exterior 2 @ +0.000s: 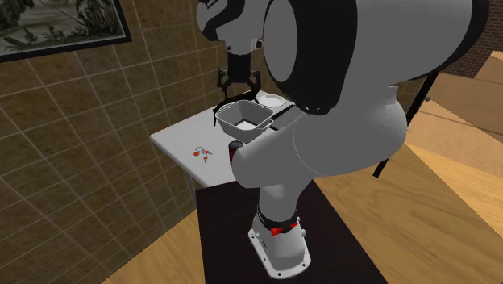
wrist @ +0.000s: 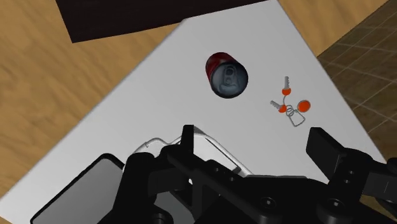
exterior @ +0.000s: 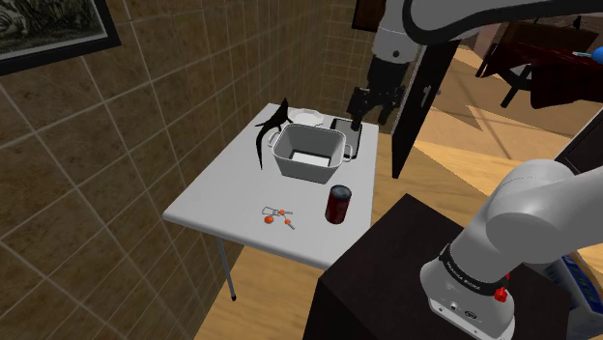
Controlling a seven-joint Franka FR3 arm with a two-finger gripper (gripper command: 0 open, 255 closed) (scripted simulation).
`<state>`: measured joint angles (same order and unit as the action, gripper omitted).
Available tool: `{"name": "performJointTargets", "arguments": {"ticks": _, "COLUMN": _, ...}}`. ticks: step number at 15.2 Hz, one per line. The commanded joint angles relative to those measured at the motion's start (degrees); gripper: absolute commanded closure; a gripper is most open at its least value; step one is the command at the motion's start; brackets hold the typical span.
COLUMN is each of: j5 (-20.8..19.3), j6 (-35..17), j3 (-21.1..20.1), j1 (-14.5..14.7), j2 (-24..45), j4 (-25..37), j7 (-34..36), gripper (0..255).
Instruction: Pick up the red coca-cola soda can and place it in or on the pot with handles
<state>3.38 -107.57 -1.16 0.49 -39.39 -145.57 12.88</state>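
The dark red soda can (exterior: 337,204) stands upright near the table's front edge, close to the stand. In the wrist view the can (wrist: 226,75) shows its silver top, well ahead of the fingers. The pale rectangular pot with handles (exterior: 309,155) sits mid-table and holds nothing. My black gripper (exterior: 358,104) hangs above the table's far side, beyond the pot's far right corner. The gripper (wrist: 254,145) is open, its fingers wide apart with nothing between them. In the second exterior view the can (exterior 2: 234,150) is partly hidden behind the arm, near the pot (exterior 2: 244,119).
A ring of keys with orange tags (exterior: 277,214) lies on the white table (exterior: 217,198) to the shoulder view's left of the can. A black curved figure (exterior: 271,127), a white plate (exterior: 307,117) and a dark flat slab (exterior: 343,124) stand behind the pot. A tiled wall borders the table.
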Motion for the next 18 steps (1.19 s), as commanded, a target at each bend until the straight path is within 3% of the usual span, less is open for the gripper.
{"name": "performJointTargets", "arguments": {"ticks": 1, "j5": 0.22, "j6": -4.17, "j3": -0.62, "j1": -0.04, "j2": 1.62, "j4": -2.82, "j7": 0.93, "gripper": 0}}
{"name": "performJointTargets", "arguments": {"ticks": 10, "j5": 0.83, "j6": -23.59, "j3": -3.27, "j1": -0.35, "j2": 14.43, "j4": -11.06, "j7": 5.05, "gripper": 0}}
{"name": "performJointTargets", "arguments": {"ticks": 16, "j5": 0.15, "j6": -37.47, "j3": -4.94, "j1": -0.96, "j2": 27.76, "j4": -12.73, "j7": 8.47, "gripper": 0}}
{"name": "performJointTargets", "arguments": {"ticks": 18, "j5": -0.02, "j6": -39.28, "j3": -5.06, "j1": -1.03, "j2": 29.48, "j4": -12.89, "j7": 8.76, "gripper": 0}}
